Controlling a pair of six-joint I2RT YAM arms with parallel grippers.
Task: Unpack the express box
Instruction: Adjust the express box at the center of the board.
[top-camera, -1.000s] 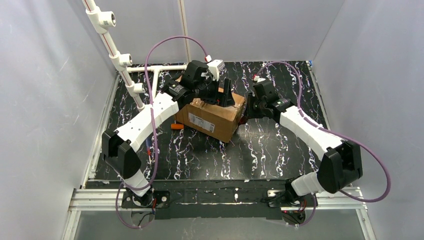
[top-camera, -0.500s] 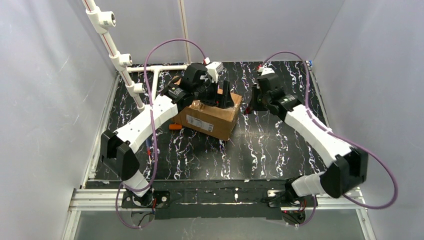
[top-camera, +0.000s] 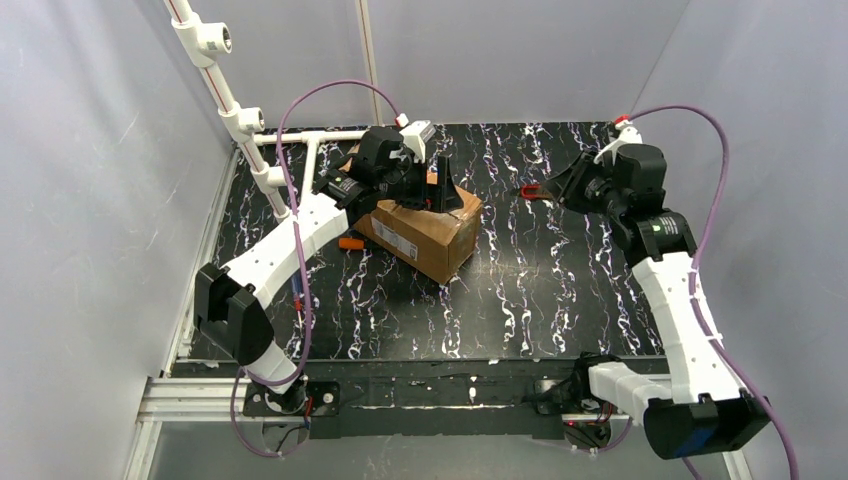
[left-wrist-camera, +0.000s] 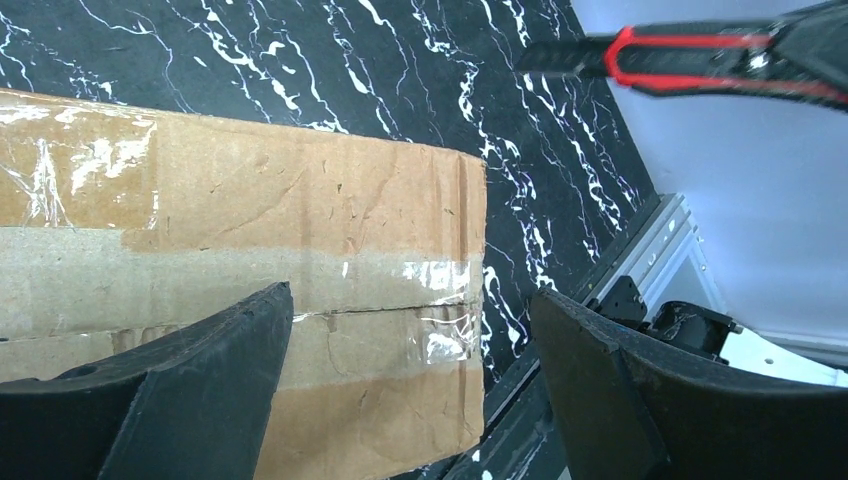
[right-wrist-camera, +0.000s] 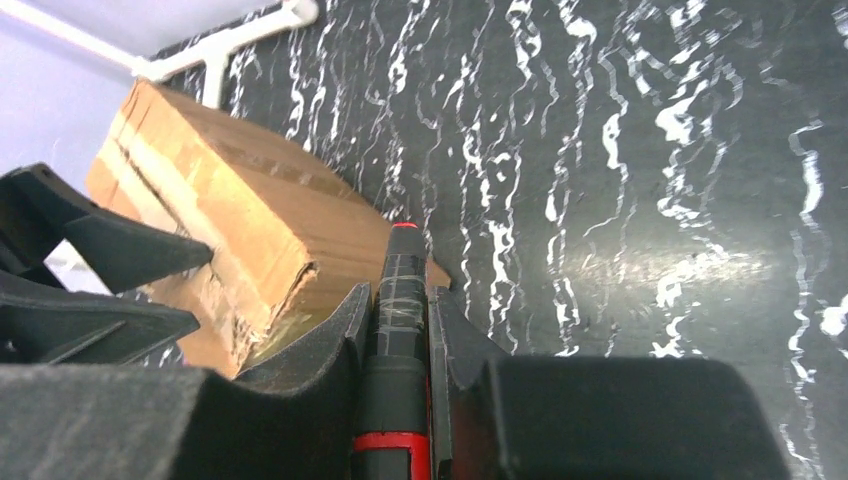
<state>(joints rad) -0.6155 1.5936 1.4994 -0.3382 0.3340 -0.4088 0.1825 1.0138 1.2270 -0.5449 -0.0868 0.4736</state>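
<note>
The express box (top-camera: 428, 236) is a brown taped carton with a white label on its near side, lying at the back middle of the table. My left gripper (top-camera: 436, 190) is open and held over the box's top right end; in the left wrist view its jaws (left-wrist-camera: 410, 295) straddle the taped seam of the box (left-wrist-camera: 300, 200). My right gripper (top-camera: 562, 186) is shut on a black and red utility knife (right-wrist-camera: 398, 270), held in the air right of the box, tip pointing toward it. The box also shows in the right wrist view (right-wrist-camera: 230, 190), and the knife in the left wrist view (left-wrist-camera: 700, 60).
A small orange object (top-camera: 350, 243) lies on the table by the box's left side. A white pipe frame (top-camera: 250, 130) stands at the back left. Grey walls enclose the black marbled table (top-camera: 520, 290) on three sides.
My right arm has swung back and to the right, carrying the knife away from the box's right end. The left gripper and the box have shifted slightly toward the back left.
</note>
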